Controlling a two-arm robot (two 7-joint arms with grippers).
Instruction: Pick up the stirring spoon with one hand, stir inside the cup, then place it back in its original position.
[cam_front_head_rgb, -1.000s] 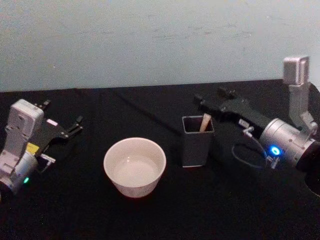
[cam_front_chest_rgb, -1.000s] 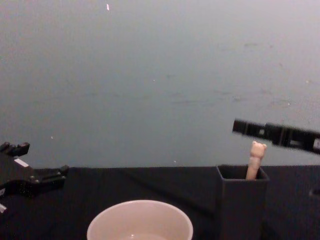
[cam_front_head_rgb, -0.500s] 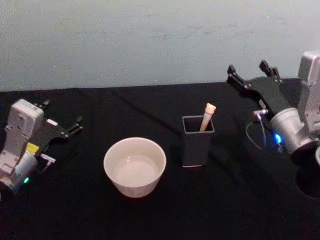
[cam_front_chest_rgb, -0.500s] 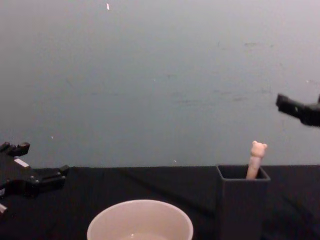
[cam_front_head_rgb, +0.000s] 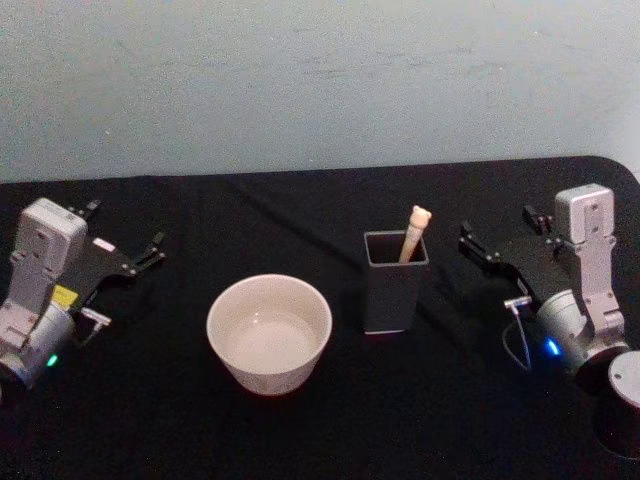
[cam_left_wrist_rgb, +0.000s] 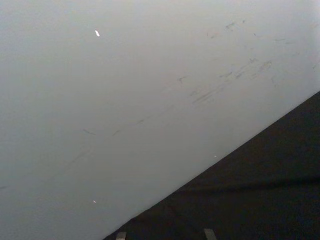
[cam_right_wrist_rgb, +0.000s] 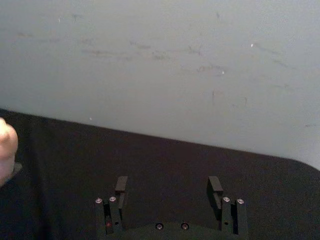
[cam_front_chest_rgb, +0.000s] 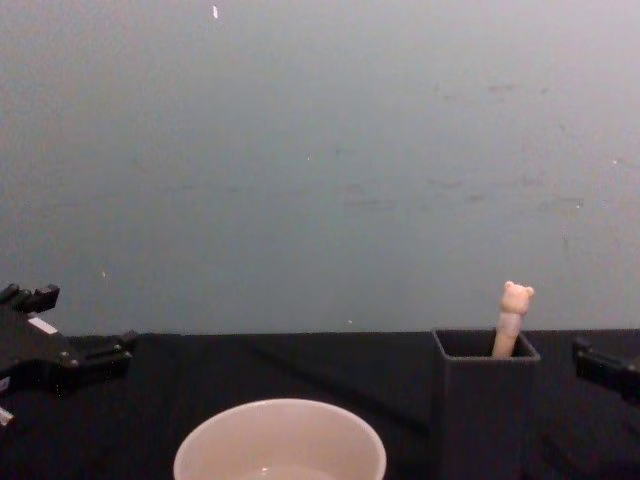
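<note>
Table (cam_front_head_rgb: 300, 440): I see a black cloth-covered top running back to a pale blue-grey wall (cam_front_head_rgb: 300, 80).
Right gripper (cam_front_head_rgb: 497, 234): it sits low at the right side of the table, well apart from the holder; my right wrist view shows its two black fingers (cam_right_wrist_rgb: 121, 186) standing wide apart with nothing between them.
Left gripper (cam_front_head_rgb: 125, 238): parked at the table's left edge, its fingers spread apart and empty, well clear of the cup.
Cup (cam_front_head_rgb: 269, 332): I read it as a wide cream-white bowl shape, upright near the table's middle, just left of the holder.
Holder (cam_front_head_rgb: 394, 282): tall dark grey square tube, upright, right of the cup.
Stirring spoon (cam_front_head_rgb: 412, 232): it stands tilted in the holder, bear-head top poking above the rim; its bowl is hidden inside.
</note>
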